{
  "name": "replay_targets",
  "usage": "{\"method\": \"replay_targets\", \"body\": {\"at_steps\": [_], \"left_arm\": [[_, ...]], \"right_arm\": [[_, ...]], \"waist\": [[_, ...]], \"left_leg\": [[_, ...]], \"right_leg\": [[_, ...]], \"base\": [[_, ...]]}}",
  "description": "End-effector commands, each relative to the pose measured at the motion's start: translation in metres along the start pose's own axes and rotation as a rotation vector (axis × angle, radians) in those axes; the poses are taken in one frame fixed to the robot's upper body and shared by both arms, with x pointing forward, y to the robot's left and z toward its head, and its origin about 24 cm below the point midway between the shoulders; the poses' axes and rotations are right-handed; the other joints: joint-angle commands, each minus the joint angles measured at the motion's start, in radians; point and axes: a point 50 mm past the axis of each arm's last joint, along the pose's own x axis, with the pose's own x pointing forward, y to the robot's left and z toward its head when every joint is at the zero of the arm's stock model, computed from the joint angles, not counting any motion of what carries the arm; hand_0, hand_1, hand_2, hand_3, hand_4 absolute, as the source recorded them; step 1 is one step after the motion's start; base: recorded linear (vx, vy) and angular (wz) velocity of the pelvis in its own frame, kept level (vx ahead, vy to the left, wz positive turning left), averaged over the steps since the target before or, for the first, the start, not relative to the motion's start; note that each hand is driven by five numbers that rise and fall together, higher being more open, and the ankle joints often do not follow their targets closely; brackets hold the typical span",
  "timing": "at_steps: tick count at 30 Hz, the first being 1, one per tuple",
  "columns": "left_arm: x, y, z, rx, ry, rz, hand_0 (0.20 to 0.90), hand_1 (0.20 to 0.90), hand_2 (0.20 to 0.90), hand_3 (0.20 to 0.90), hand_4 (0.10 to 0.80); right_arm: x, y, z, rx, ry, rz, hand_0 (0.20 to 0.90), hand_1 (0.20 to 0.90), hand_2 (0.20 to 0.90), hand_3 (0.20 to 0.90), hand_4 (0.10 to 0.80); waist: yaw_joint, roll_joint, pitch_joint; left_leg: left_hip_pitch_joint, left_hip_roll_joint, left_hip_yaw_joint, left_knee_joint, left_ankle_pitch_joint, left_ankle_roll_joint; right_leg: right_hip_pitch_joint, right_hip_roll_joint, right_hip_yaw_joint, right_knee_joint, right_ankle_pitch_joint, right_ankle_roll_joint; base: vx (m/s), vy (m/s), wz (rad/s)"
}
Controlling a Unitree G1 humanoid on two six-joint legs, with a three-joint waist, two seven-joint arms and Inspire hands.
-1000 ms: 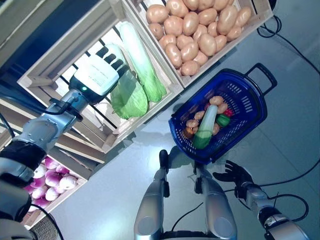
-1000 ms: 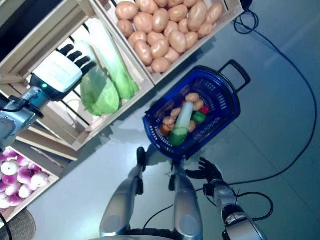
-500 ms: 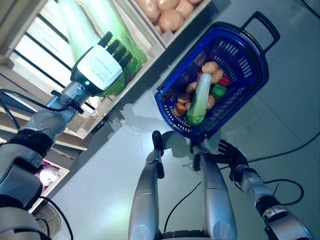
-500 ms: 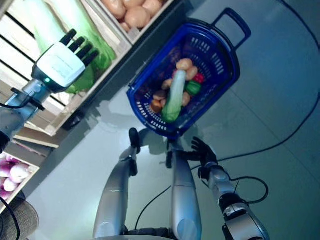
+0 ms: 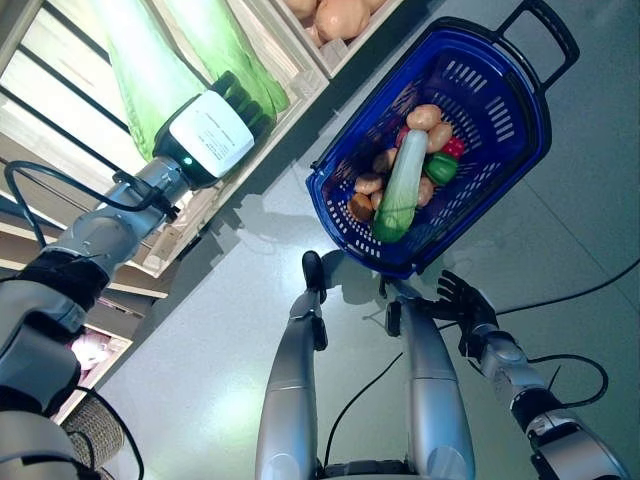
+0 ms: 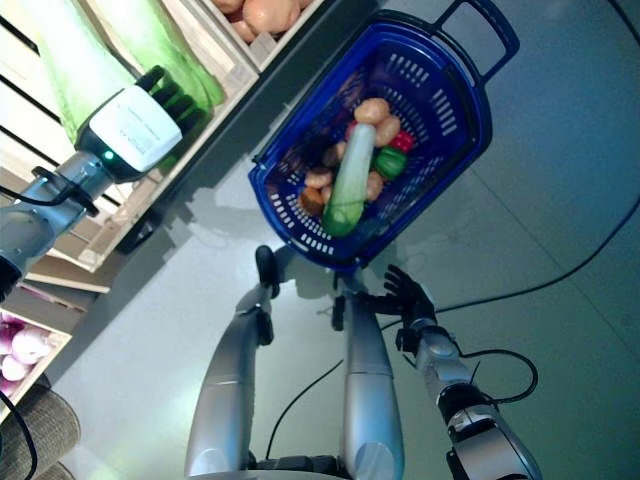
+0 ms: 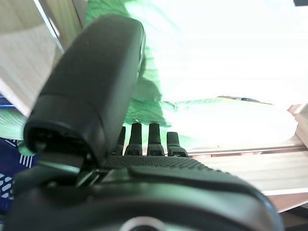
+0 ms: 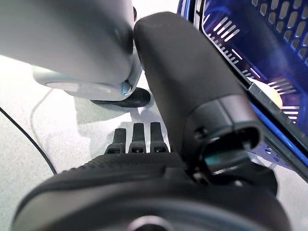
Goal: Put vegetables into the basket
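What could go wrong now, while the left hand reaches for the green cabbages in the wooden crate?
1. The left hand reaches with straight fingers over the crate's front rail; they could catch on the wood before closing on a cabbage.
2. The two long cabbages lie close side by side, so a grasp might drag both.
3. The blue basket already holds a long cabbage lying across potatoes and peppers; another long one may lie high and roll out.
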Motion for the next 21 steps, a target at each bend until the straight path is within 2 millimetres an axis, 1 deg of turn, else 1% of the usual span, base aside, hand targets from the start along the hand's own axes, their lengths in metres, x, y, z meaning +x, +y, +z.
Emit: {"method": "replay_targets", "body": {"at_steps": [1,4,9,12,13,21], "left_arm": [[-0.006,0.025,-0.07,0.092,0.232,0.026,0.9,0.9,0.9,0.9,0.8],[-0.008,0.033,-0.077,0.086,0.288,0.086,0.9,0.9,0.9,0.9,0.8],[-0.012,0.044,-0.085,0.097,0.301,0.149,0.9,0.9,0.9,0.9,0.8],[-0.018,0.042,-0.085,0.104,0.303,0.161,0.9,0.9,0.9,0.9,0.8],[-0.021,0.041,-0.082,0.106,0.3,0.153,0.9,0.9,0.9,0.9,0.8],[-0.029,0.039,-0.08,0.108,0.307,0.116,0.9,0.9,0.9,0.9,0.8]], "right_arm": [[-0.019,-0.033,-0.017,0.027,0.023,-0.115,0.9,0.9,0.9,0.9,0.8],[-0.021,-0.035,-0.022,0.034,0.032,-0.119,0.9,0.9,0.9,0.9,0.8],[-0.023,-0.035,-0.026,0.042,0.03,-0.123,0.9,0.9,0.9,0.9,0.8],[-0.025,-0.036,-0.028,0.043,0.029,-0.126,0.9,0.9,0.9,0.9,0.8],[-0.027,-0.036,-0.03,0.043,0.031,-0.128,0.9,0.9,0.9,0.9,0.8],[-0.027,-0.036,-0.029,0.055,0.017,-0.13,0.9,0.9,0.9,0.9,0.8]], "waist": [[0.009,0.019,-0.003],[0.015,0.022,-0.003],[0.024,0.03,-0.003],[0.032,0.035,-0.003],[0.036,0.037,-0.003],[0.048,0.041,-0.003]], "left_leg": [[-0.042,-0.005,0.006,0.043,-0.038,-0.02],[-0.041,-0.008,0.005,0.038,-0.038,-0.02],[-0.047,-0.013,0.003,0.035,-0.033,-0.02],[-0.044,-0.018,0.002,0.03,-0.034,-0.019],[-0.038,-0.021,0.0,0.03,-0.04,-0.019],[-0.048,-0.026,-0.009,0.024,-0.033,-0.015]], "right_leg": [[0.05,0.018,0.021,-0.099,0.04,0.043],[0.05,0.018,0.018,-0.101,0.04,0.043],[0.047,0.011,0.014,-0.11,0.044,0.041],[0.049,0.01,0.011,-0.115,0.044,0.041],[0.055,0.009,0.01,-0.115,0.039,0.042],[0.048,0.004,-0.003,-0.114,0.042,0.041]], "base": [[0.0,0.0,0.0],[0.0,0.0,0.0],[0.0,0.0,0.0],[0.0,0.0,0.0],[0.0,0.0,0.0],[0.003,-0.006,0.02]]}}
